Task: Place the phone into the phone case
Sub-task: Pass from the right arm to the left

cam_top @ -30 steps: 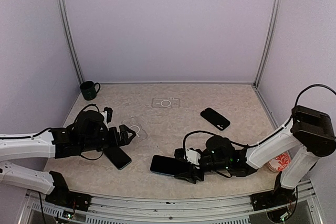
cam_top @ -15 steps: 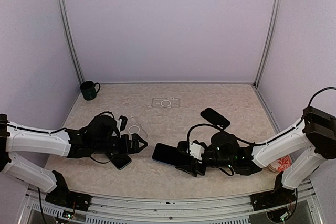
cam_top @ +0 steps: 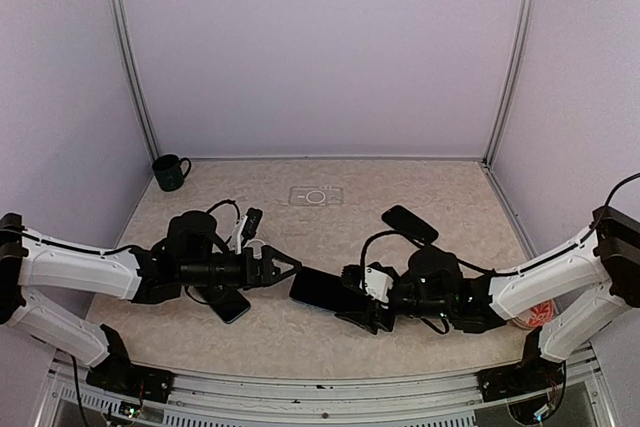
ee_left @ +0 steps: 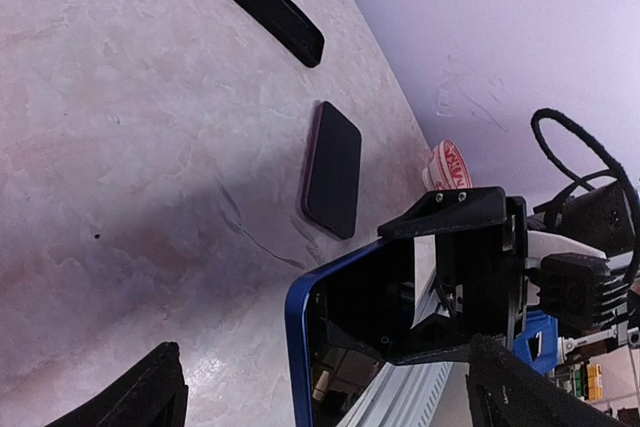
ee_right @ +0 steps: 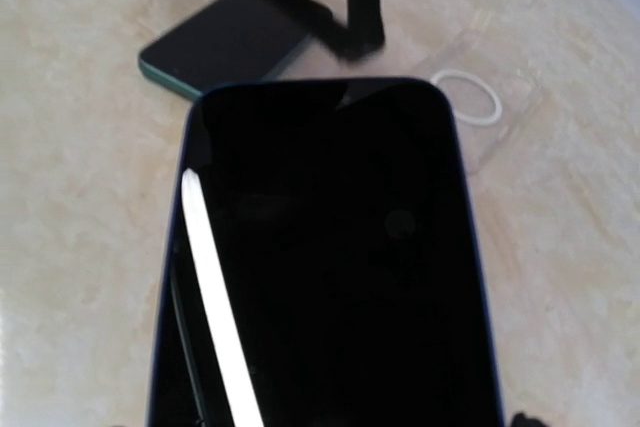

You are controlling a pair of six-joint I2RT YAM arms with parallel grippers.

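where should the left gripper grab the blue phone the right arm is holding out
Take the blue phone by its free short end; the right gripper clamps the other end. Bring the left gripper straight in along the phone's length, with its open jaws straddling the two long edges. That end points at it and seems raised off the table, so both edges look reachable.

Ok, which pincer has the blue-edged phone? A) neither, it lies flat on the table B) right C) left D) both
B: the right pincer clamps the blue-edged phone by one end, while the left pincer stands open at its other end without gripping it.
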